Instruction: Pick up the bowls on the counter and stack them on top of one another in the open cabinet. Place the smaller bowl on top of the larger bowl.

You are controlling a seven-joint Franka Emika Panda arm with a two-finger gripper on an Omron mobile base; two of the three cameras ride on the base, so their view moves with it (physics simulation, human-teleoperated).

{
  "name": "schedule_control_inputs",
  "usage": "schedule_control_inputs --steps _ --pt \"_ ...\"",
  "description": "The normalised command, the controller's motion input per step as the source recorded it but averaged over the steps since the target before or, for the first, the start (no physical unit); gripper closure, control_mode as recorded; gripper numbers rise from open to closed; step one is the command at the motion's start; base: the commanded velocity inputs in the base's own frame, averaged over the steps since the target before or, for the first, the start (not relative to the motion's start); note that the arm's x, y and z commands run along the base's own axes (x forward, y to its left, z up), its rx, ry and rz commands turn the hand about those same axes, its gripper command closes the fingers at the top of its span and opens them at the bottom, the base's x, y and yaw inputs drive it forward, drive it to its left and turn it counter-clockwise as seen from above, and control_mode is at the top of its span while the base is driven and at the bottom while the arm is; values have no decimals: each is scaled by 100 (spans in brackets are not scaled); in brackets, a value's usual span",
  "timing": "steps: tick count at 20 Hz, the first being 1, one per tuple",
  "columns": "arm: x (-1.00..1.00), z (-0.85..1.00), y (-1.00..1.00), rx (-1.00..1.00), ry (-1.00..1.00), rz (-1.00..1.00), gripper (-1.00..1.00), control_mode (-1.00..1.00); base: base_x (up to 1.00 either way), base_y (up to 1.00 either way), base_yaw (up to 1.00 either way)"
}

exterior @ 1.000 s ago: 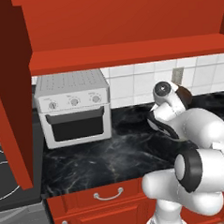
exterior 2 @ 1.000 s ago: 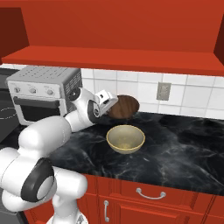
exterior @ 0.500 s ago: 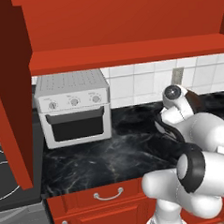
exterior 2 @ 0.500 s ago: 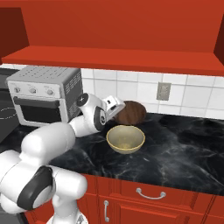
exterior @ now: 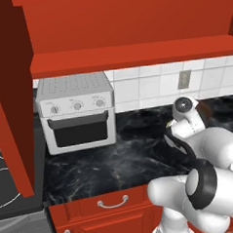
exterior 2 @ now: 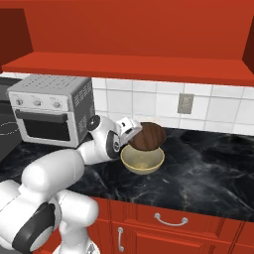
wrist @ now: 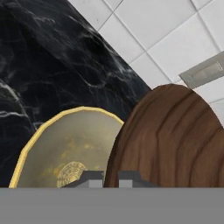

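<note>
The pincer [exterior 2: 135, 135] is pressed together on the rim of the dark brown bowl [exterior 2: 147, 136] and holds it clear of the black marble counter [exterior 2: 208, 173]. In the right base view the brown bowl hangs tilted, its underside turned outward, just ahead of the fingertips. In the hand view the same brown bowl [wrist: 168, 140] rises directly above the two dark fingertips [wrist: 92, 178], its wood-grained surface close to the camera.

The pale yellowish-tan bowl [exterior 2: 142, 159] sits upright on the counter directly below and slightly forward of the pincer. The brown bowl overlaps its back rim in the right base view; whether the two bowls touch cannot be told from these angles. In the hand view the tan bowl [wrist: 65, 148] lies beside the fingertips, its lighter inside facing up.

The white toaster oven [exterior 2: 52, 109] stands on the counter well to the left of the pincer, on the arm's side. A wall outlet [exterior 2: 185, 103] sits on the tiled backsplash beyond the held bowl. The red cabinet shelf floor [exterior 2: 129, 69] runs well above the pincer.

In the left base view the arm's own body hides the pincer.
</note>
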Motion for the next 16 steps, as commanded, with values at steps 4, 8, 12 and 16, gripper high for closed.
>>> schedule_control_inputs --steps 4,8,12,16 --pt "-7 -18 0 0 1 0 100 -100 0 0 0" --pt "-4 -17 0 0 4 0 100 -100 0 0 0" --pt "-3 -16 0 0 5 0 100 -100 0 0 0" --pt "-8 -16 0 0 5 0 100 -100 0 0 0"
